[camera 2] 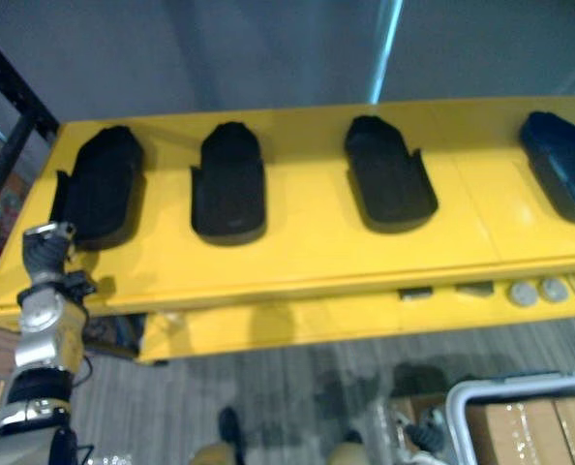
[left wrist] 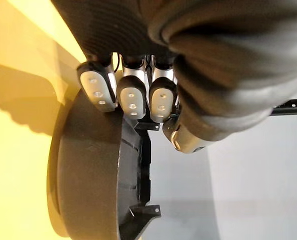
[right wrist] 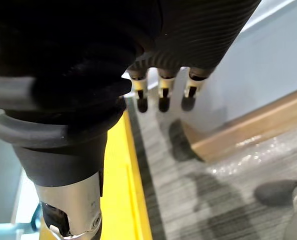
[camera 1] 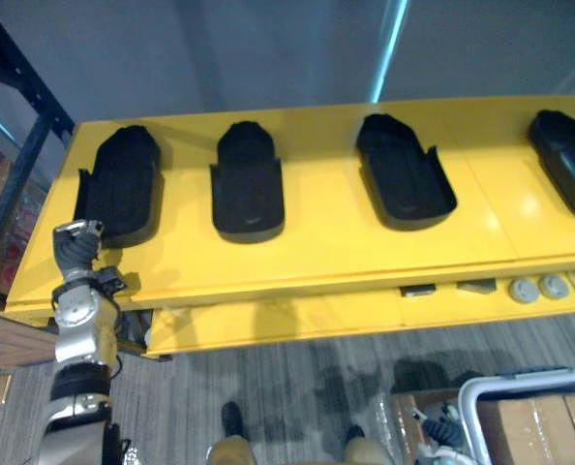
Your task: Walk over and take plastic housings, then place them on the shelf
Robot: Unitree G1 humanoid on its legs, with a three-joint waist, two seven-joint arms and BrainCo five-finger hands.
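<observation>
Four black plastic housings lie in a row on the yellow shelf (camera 1: pixel 336 242). The leftmost housing (camera 1: pixel 123 179) rests flat near the shelf's left end. My left hand (camera 1: pixel 75 247) is at its near corner. In the left wrist view the fingers (left wrist: pixel 131 97) curl onto the housing's (left wrist: pixel 88 175) rim, with the thumb (left wrist: pixel 183 140) close beside its edge. The other housings sit at left of centre (camera 1: pixel 249 184), right of centre (camera 1: pixel 404 174) and far right (camera 1: pixel 568 160). My right hand (right wrist: pixel 162 92) hangs low over the floor beside a yellow edge, its fingers relaxed and holding nothing.
A dark rack upright (camera 1: pixel 21 145) stands just left of the shelf. Two round grey discs (camera 1: pixel 539 288) and small parts lie on the lower yellow ledge. A white cart frame (camera 1: pixel 520 383) with cardboard boxes (camera 1: pixel 544 426) is at lower right on the grey carpet.
</observation>
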